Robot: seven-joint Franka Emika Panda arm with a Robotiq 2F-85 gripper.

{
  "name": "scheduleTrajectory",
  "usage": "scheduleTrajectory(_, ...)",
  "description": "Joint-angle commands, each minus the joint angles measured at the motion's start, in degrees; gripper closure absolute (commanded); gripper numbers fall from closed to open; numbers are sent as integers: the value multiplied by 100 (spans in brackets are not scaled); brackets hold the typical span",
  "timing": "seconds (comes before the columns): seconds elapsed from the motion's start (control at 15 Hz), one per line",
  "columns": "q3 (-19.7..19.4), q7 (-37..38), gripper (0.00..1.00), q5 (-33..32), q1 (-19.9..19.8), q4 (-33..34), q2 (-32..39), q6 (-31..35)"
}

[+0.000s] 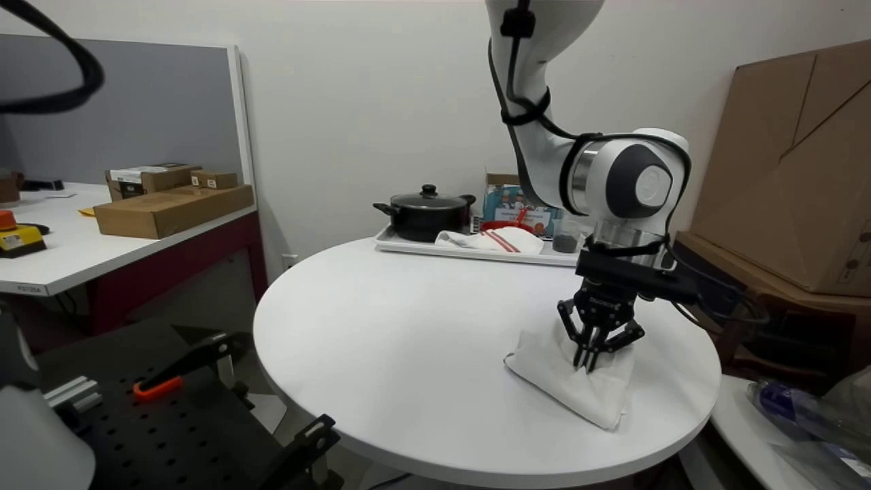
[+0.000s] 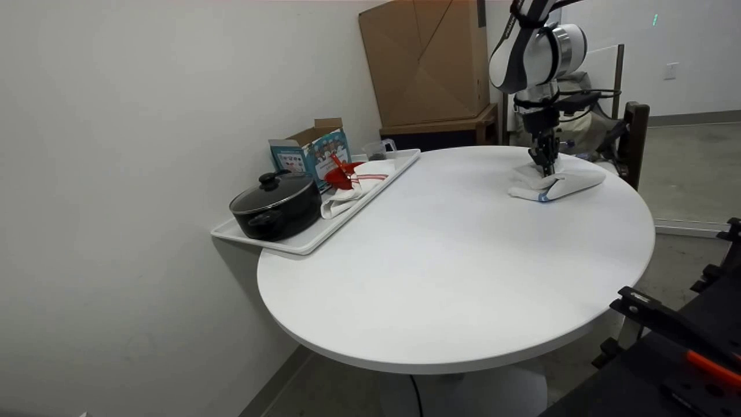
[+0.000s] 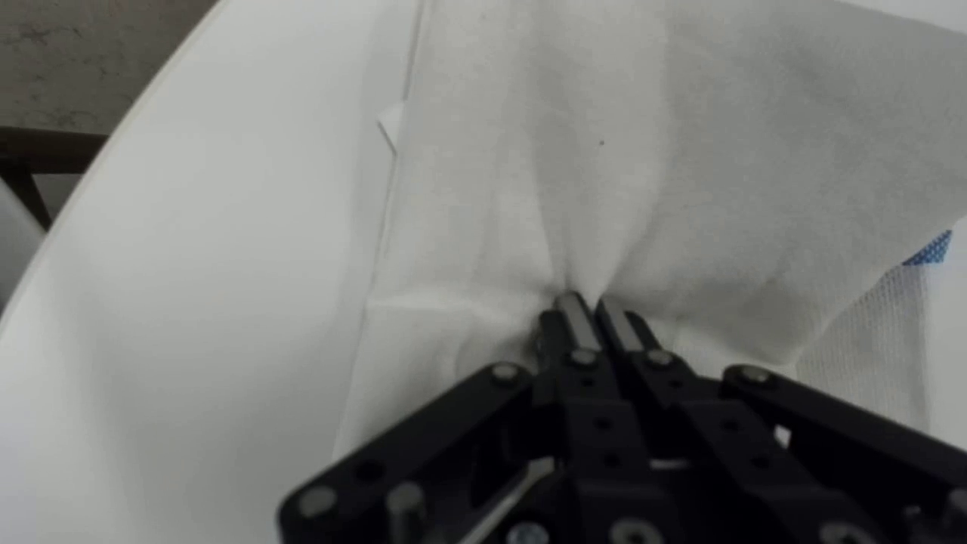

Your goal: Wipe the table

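Black and pointed downward, my end effector (image 3: 589,308) has its fingers drawn together on a folded white cloth (image 1: 599,396); creases run in to the tips, and only fabric appears to part them. Progress: the cloth is secured and lies on the round surface (image 1: 395,354), near its rim in the wrist view, so I judge wiping to be in hand. I can make out no boundary between wiped and unwiped areas, hence certify no portion as finished. The broad expanse away from the cloth probably calls for passes; release of the cloth is not yet done.

Surface: smooth white top, set close to a pale wall (image 2: 145,145). A white tray (image 2: 310,240) rests at its wall side, one corner overhanging the rim; it bears a lidded black pot (image 2: 277,208), a red-striped towel (image 1: 510,239), a red dish (image 2: 338,178), a clear cup (image 2: 377,150) and a printed box (image 2: 330,153). Strokes should, in my judgement, stop short of these.

Room: a white desk (image 1: 54,265), backed by a grey panel (image 1: 136,109), holds cardboard boxes (image 1: 173,209); a large carton (image 2: 425,69) stands on brown wooden furniture (image 2: 491,119).
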Motion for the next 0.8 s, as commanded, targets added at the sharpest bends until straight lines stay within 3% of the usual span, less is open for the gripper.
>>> scheduleTrajectory(0.0,80,-105,99,-135,172,119,154,-253)
scheduleTrajectory(0.4,551,-163,99,-18,627,-241,26,-186)
scheduleTrajectory(0.73,900,-16,99,0,1223,245,300,-216)
